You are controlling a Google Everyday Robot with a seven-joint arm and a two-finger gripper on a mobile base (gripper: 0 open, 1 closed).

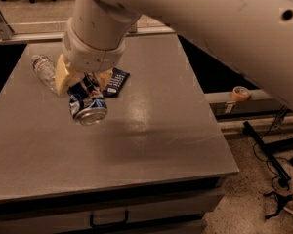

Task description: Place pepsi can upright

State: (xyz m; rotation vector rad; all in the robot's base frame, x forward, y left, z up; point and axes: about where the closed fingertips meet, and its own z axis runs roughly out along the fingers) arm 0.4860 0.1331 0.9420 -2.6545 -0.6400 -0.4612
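The pepsi can, dark blue with white marks and a silver end, hangs tilted above the grey table, its silver end facing down and toward me. My gripper is at the left of the camera view, below the big white arm, and is shut on the pepsi can between its tan fingers. The can is lifted off the table surface.
A clear plastic water bottle lies on the table behind and left of the gripper. A flat black packet lies just right of it. A drawer handle shows below the table front. A tape roll and cables are at the right.
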